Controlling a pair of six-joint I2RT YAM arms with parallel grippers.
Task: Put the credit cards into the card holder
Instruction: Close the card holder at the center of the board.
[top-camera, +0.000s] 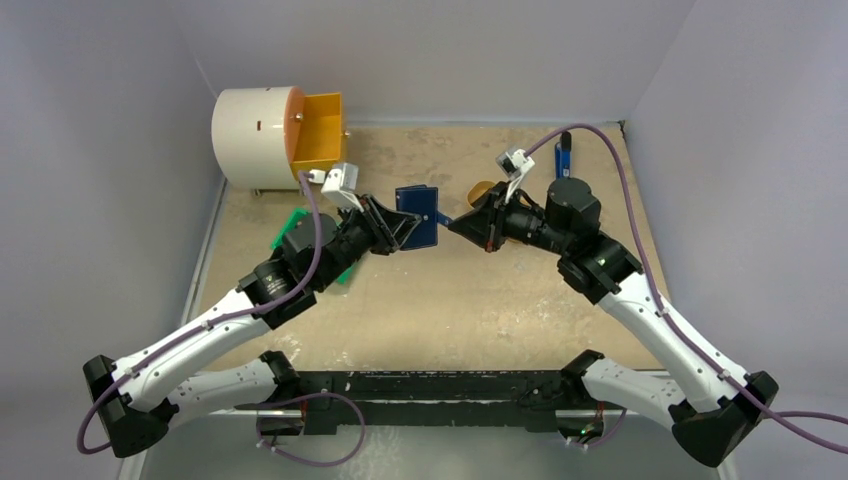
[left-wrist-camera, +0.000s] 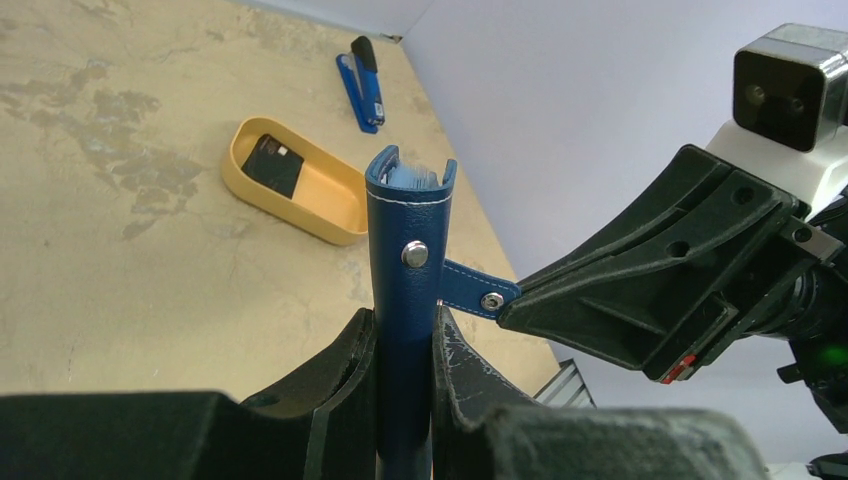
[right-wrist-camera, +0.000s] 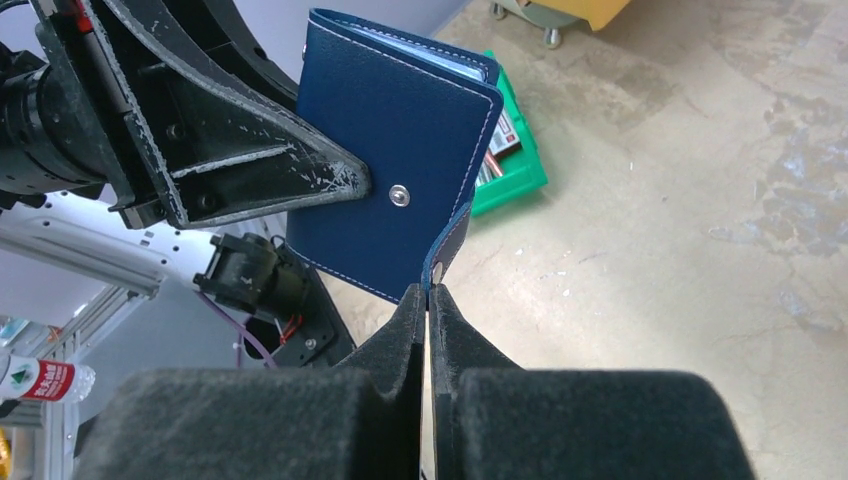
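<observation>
Your left gripper (left-wrist-camera: 404, 345) is clamped on the left side of the upright navy card holder (left-wrist-camera: 405, 220), held off the table at mid-frame, and your right gripper (right-wrist-camera: 427, 300) is pinched shut on its snap tab (left-wrist-camera: 463, 288). Upper left in the left wrist view sit the mustard tray (left-wrist-camera: 285, 212), a dark card (left-wrist-camera: 272, 165) inside it, and a blue stapler (left-wrist-camera: 362, 85). The green bin (right-wrist-camera: 520, 180) shows behind the holder in the right wrist view.
</observation>
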